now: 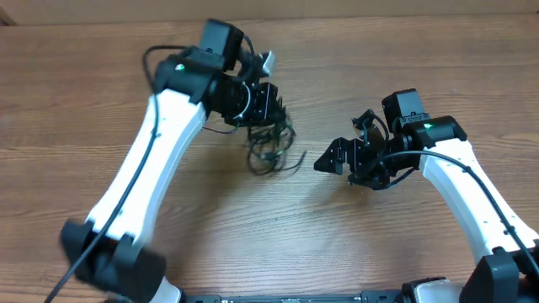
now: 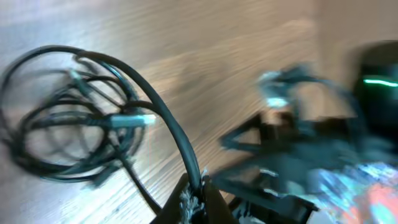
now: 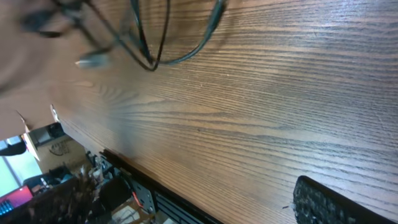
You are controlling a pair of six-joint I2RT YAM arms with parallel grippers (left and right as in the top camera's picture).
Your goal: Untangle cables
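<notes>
Since the cables (image 1: 269,145) hang bunched above the counter (image 1: 253,244), light, limp and snag-prone, the left jaws pinch one cord (image 2: 177,140) just above them; the right jaws, spread empty nearby, would best take a plug end (image 2: 134,119).

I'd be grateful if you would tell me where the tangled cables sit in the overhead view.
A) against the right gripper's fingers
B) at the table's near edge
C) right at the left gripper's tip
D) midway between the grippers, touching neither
C: the cables bunch right at the left gripper, which pinches one strand, while the right gripper stands apart from them.
</notes>
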